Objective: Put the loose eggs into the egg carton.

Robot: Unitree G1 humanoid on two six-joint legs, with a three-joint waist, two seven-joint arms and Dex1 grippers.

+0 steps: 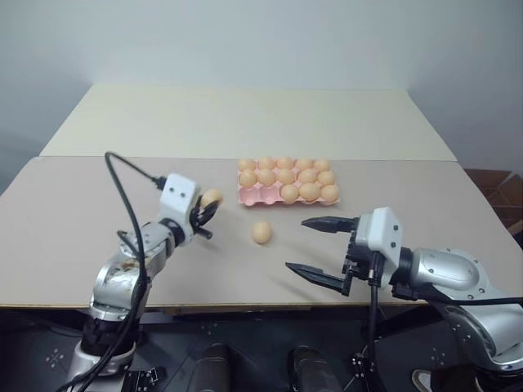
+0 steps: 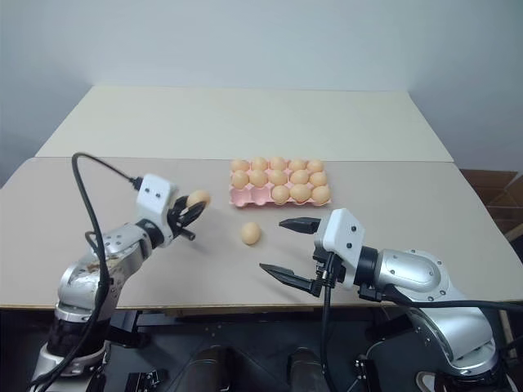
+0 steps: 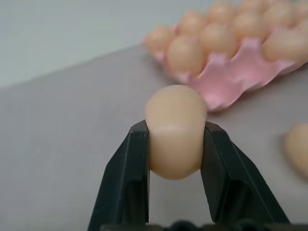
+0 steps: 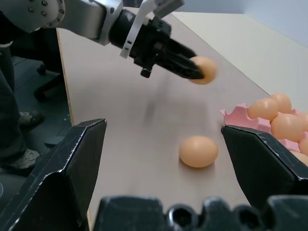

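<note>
On the left of the head view, the left gripper (image 1: 207, 214) squeezed an egg (image 1: 212, 197) tight between its two black fingers (image 3: 127, 178). The egg was held up off the table (image 1: 73, 220), and the gripper pointed toward the middle of the picture. A black cable (image 1: 122, 196) looped up over that arm.

Near the middle, one loose egg (image 1: 261, 233) lay alone on the table, just below the pink egg carton (image 1: 255, 196). The carton sat a little above the middle of the picture. Many eggs filled its cups, and two cups at its lower left corner looked bare.

On the lower right, the right gripper (image 1: 315, 249) held nothing. Its fingers were spread wide apart, pointing left toward the loose egg, and it was not touching it.
</note>
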